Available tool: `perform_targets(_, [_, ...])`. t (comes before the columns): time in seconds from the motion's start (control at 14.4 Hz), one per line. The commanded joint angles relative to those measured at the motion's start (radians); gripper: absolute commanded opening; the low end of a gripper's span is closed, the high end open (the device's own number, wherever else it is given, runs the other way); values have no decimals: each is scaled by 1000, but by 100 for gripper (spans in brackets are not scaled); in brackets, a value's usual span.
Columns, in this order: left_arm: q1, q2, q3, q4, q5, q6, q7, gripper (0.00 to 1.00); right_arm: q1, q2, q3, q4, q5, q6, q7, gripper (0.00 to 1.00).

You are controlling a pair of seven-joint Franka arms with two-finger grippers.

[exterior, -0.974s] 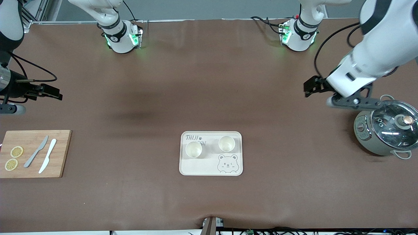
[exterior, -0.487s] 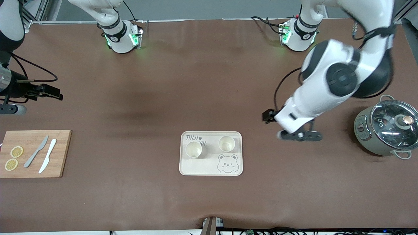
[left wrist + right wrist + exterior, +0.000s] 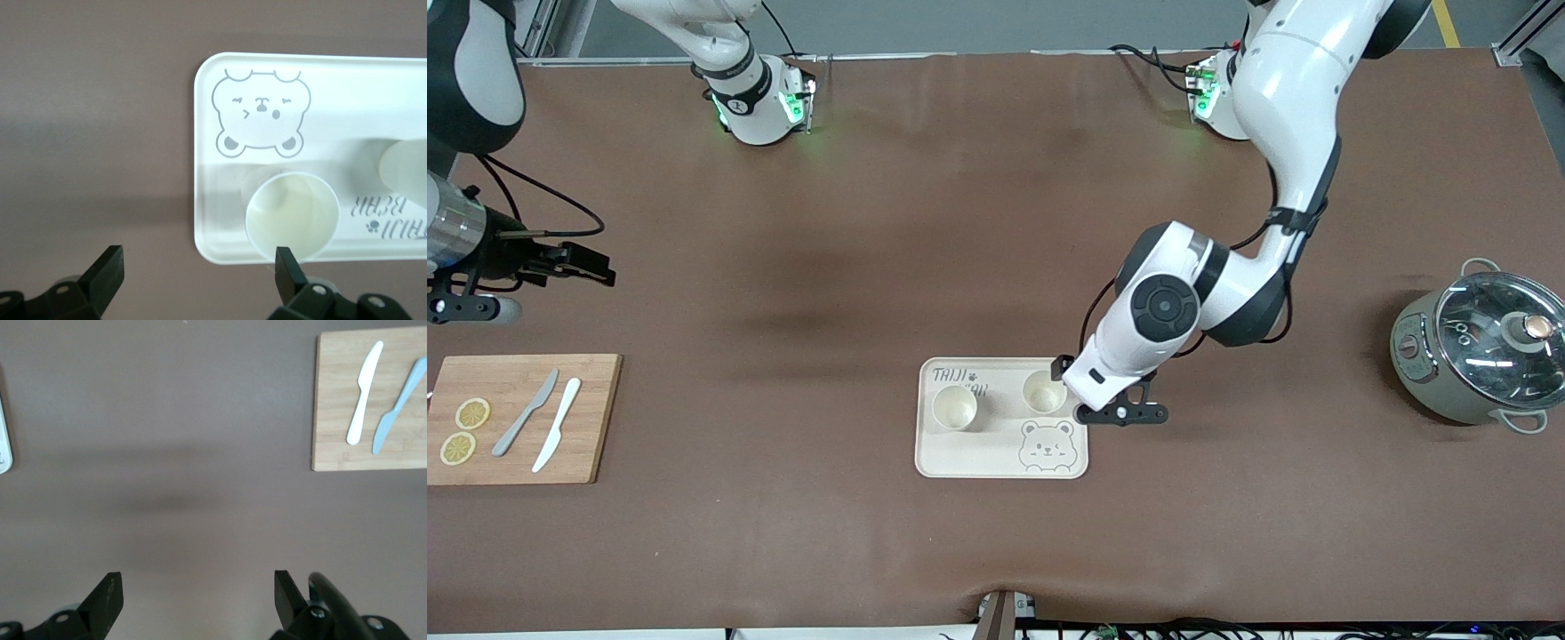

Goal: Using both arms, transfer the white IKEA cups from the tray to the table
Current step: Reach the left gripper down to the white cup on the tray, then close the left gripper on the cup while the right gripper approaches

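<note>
Two white IKEA cups stand upright on the bear-printed tray (image 3: 969,458): one (image 3: 954,407) toward the right arm's end, one (image 3: 1044,392) toward the left arm's end. My left gripper (image 3: 1063,366) is open and empty, up over the tray's corner beside the second cup. In the left wrist view the gripper (image 3: 198,273) straddles the tray's edge (image 3: 207,153), one fingertip (image 3: 287,267) at the cup's rim (image 3: 291,215); the other cup (image 3: 403,167) shows partly. My right gripper (image 3: 583,262) is open and empty over bare table at the right arm's end, as the right wrist view (image 3: 197,597) shows.
A grey-green lidded pot (image 3: 1476,347) stands at the left arm's end. A wooden cutting board (image 3: 596,418) with two knives (image 3: 543,422) and lemon slices (image 3: 471,413) lies at the right arm's end; it also shows in the right wrist view (image 3: 333,440).
My left arm has swung from above the pot across the table to the tray's corner by the cup. My right gripper has shifted slightly.
</note>
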State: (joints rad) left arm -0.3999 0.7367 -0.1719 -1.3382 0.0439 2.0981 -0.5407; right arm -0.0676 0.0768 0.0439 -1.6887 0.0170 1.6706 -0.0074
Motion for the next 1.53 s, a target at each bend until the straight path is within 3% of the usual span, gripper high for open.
perform_targets(0.0, [-20,41,9,31,27,45,-28,100,52,14,-4,9,8,34,76,100])
perform_targets(0.28, [-36,66,11,22,59,115,-97,100,113,73,-4,43,17,69,188,100])
perform_targets(0.63, [-60,87,11,10,126,198,-180,100,140,172,-4,93,149,162,265,100])
perform_targets(1.46, [-60,104,11,-39,162,244,-211,100,376,363,-7,118,124,426,659,100])
